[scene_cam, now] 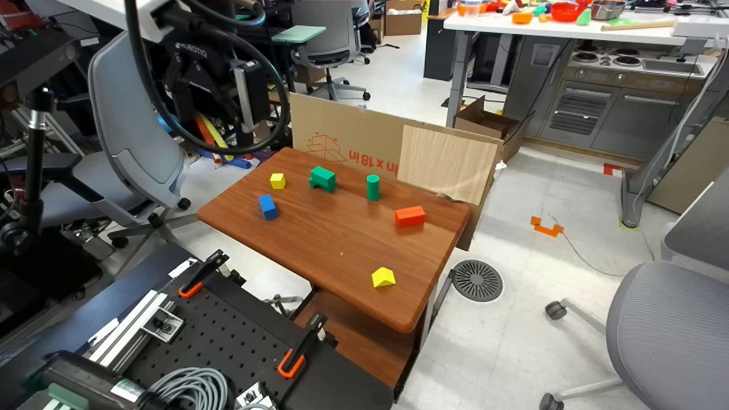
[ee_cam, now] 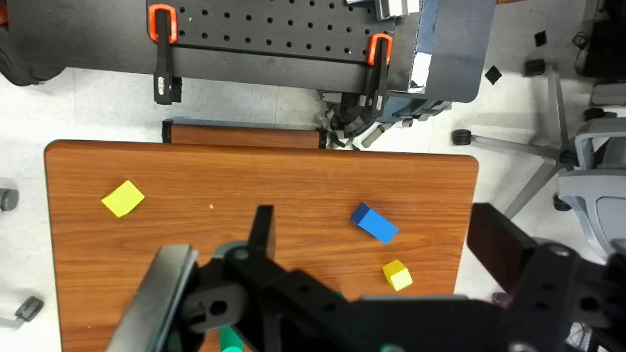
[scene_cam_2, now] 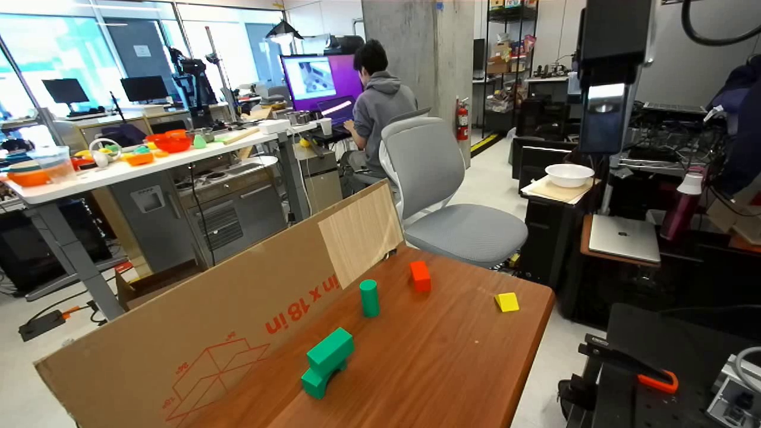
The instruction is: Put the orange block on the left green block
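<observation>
The orange block (scene_cam: 410, 216) lies on the wooden table near the cardboard, and it also shows in an exterior view (scene_cam_2: 421, 277). The left green block (scene_cam: 323, 177) rests on top of a green arch piece (scene_cam: 314, 183); the block (scene_cam_2: 330, 349) and arch (scene_cam_2: 315, 382) also show in an exterior view. A narrower green cylinder (scene_cam: 373, 187) stands upright between it and the orange block. My gripper (scene_cam: 216, 128) is high up, away from both blocks. In the wrist view the gripper (ee_cam: 372, 210) is open with nothing between its fingers. The orange block is out of the wrist view.
A blue block (ee_cam: 375, 225), a yellow cube (ee_cam: 397, 275) and a yellow wedge (ee_cam: 122, 198) lie on the table (scene_cam: 330, 239). A cardboard panel (scene_cam: 353, 134) stands along one long edge. A black bench (scene_cam: 245, 319) with orange-tipped clamps stands along the opposite edge.
</observation>
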Available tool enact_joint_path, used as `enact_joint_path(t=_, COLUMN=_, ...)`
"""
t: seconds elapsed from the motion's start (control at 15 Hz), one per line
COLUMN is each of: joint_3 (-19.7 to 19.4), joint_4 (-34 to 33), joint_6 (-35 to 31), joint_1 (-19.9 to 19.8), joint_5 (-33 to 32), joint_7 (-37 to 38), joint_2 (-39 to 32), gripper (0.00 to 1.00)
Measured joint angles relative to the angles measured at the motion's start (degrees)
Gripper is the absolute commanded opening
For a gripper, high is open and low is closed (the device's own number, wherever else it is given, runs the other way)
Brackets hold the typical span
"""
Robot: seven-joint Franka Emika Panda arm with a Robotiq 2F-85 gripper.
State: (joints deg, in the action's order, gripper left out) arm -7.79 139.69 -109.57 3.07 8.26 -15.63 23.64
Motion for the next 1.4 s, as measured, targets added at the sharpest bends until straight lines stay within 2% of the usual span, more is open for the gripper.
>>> enact_joint_path(t=0.33, joint_3=0.11, joint_4=0.02, joint_6=-0.31, joint_1=-0.19, joint_5=0.0, joint_7=0.0, joint_2=-0.31, gripper=1.0)
enact_joint_path(t=0.6, joint_3=0.1, joint_4=-1.24, joint_6=-2.32, joint_1=-1.16, joint_5=-0.03, joint_7=0.01, joint_2=-3.42, gripper=1.0)
enact_joint_path(t=0.87, joint_3=-0.14, joint_4=-5.06, joint_6=-4.77, joint_1=-2.3, joint_5=-1.04, joint_7=-3.77, joint_2=-8.84, gripper=1.0)
enact_joint_path(t=1.4, joint_3=-0.17, joint_4=-16.4, joint_6=-8.62, joint_1=-4.55, joint_5=-10.36, joint_7=-13.66, joint_2=-23.1, gripper=1.0)
